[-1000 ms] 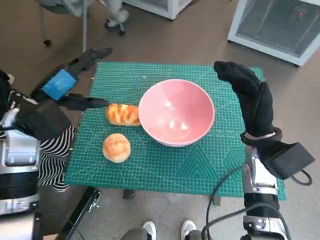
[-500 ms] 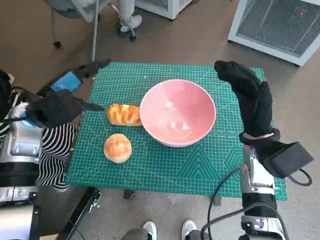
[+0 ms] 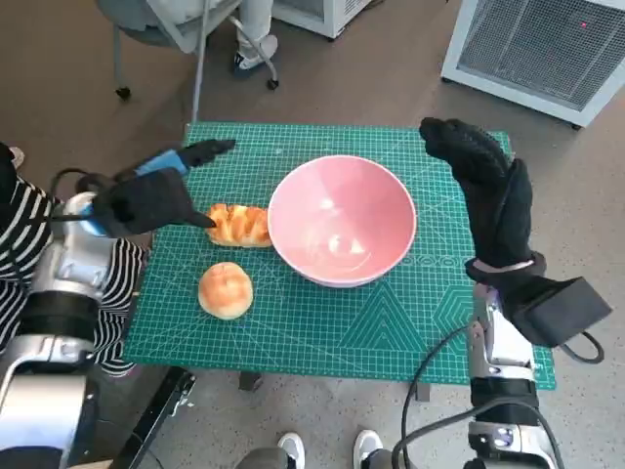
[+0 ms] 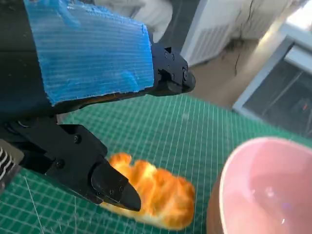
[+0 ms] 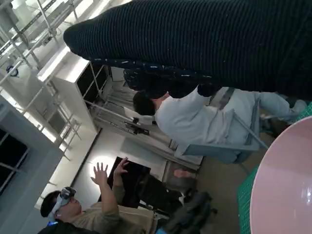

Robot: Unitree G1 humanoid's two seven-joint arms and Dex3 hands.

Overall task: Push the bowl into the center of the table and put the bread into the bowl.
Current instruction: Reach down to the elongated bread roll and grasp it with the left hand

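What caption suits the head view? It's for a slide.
Left hand open over the long bread beside the pink bowl; right hand raised.

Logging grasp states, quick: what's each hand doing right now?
Left hand: open, holding nothing, fingers spread over the long bread.
Right hand: open, empty, raised beside the bowl.

Green cutting mat (image 3: 322, 322), white slatted cabinet (image 3: 542, 44), seated person (image 5: 195, 114), chair wheels (image 3: 122, 93).

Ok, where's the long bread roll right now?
In the head view the long bread roll lies on the green mat, just left of the pink bowl, with the left hand reaching toward its other end.
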